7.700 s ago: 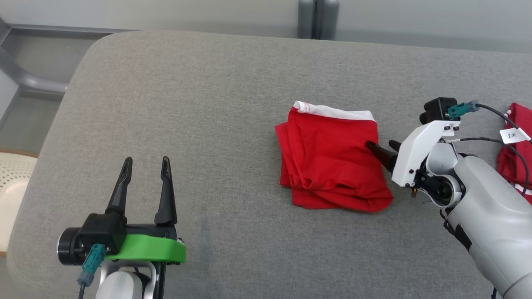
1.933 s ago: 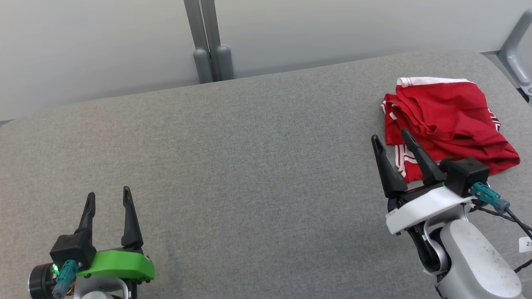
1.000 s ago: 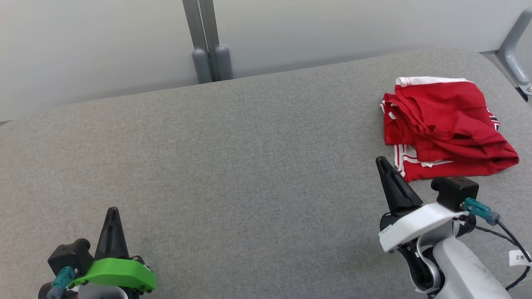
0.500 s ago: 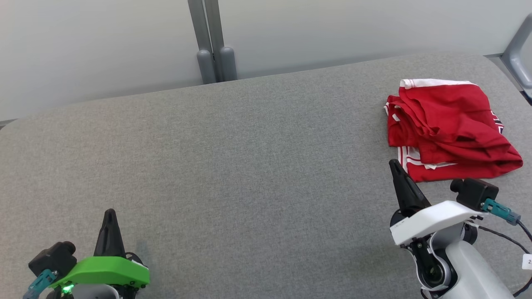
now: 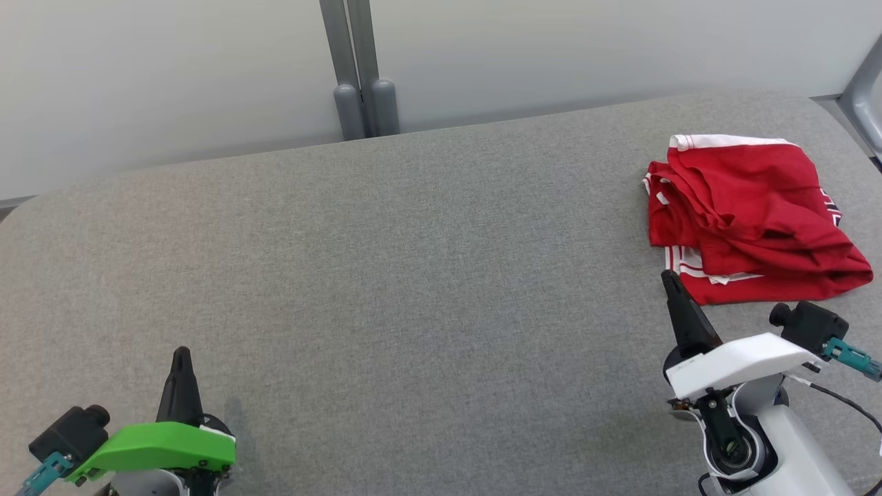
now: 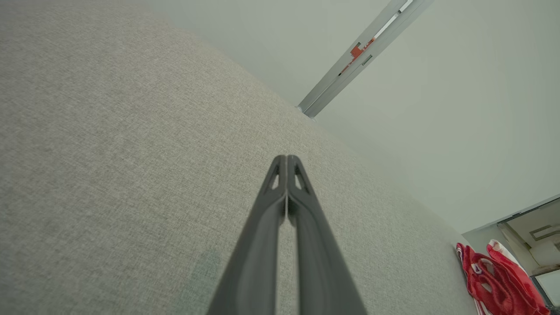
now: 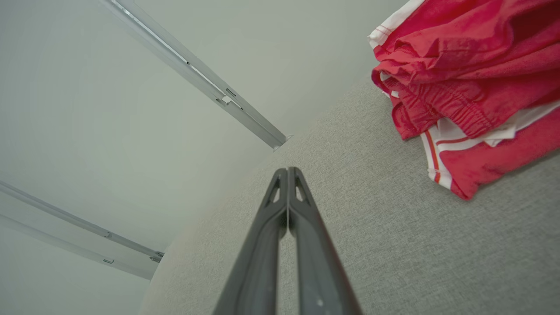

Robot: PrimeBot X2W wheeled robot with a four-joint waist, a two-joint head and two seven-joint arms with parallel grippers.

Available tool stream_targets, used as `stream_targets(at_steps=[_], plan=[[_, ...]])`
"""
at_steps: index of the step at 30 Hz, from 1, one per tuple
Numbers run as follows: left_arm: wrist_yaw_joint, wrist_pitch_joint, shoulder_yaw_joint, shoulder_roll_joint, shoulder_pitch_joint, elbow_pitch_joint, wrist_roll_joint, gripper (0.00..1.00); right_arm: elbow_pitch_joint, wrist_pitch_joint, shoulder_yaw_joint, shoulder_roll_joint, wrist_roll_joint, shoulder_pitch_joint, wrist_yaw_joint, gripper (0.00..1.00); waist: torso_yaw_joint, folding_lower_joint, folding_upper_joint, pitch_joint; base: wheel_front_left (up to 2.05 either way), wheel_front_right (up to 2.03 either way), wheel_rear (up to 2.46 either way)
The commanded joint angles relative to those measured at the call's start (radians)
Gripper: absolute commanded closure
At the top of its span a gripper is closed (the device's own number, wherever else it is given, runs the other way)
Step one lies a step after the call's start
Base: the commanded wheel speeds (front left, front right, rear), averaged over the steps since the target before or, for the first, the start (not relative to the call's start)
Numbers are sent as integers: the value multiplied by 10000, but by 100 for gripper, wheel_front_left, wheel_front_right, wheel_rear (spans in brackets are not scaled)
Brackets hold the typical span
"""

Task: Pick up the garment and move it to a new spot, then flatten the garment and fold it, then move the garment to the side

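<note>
As the red garment (image 5: 751,213) lies in a folded pile at the far right part of the grey bench (image 5: 413,275), close to its right end, I judge that the step in hand is the last one, moving it to the side, and that it is finished or nearly so. The pile has several layers. There is a white band at its far edge, and a white-and-red striped edge shows underneath at the near side. I cannot tell if this lower layer is the same piece or another one. The fold is compact but a little loose, with wrinkles on top.

The right gripper (image 5: 670,284) is just beside the near left corner of the pile, apart from it, over the bench cloth. Its jaws are pressed together and hold nothing. The right wrist view shows the same, with the garment (image 7: 472,78) off to the side of the closed tips. The left gripper (image 5: 181,358) is well apart from the pile, at the near left of the bench, its jaws also pressed together and empty.

For the next move I think little is needed. I would bring both arms to rest and keep the right one away from the pile, so that it does not drag the near edge. If I want a tidier fold, I must first open the right jaws.
</note>
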Motion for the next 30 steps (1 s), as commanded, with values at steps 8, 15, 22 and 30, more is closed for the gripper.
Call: stream_targets(at_steps=[8, 15, 22, 30], plan=[[-168, 311, 117, 26, -329, -181, -1272, 100, -203, 306, -403, 90, 1042, 55, 3, 100, 72, 0, 0, -30, 0, 0, 0], [-242, 524, 173, 17, -359, -207, -2121, 100, -232, 523, -657, 185, 1735, 144, 3, 100, 132, 0, 0, -55, 0, 0, 0], [-305, 726, 220, 10, -389, -229, -2863, 100, -257, 731, -888, 261, 2360, 239, 4, 100, 190, 0, 0, -79, 0, 0, 0], [-380, 951, 272, 2, -429, -253, -3715, 100, -287, 950, -1151, 355, 3051, 333, 4, 100, 259, 0, 0, -108, 0, 0, 0]])
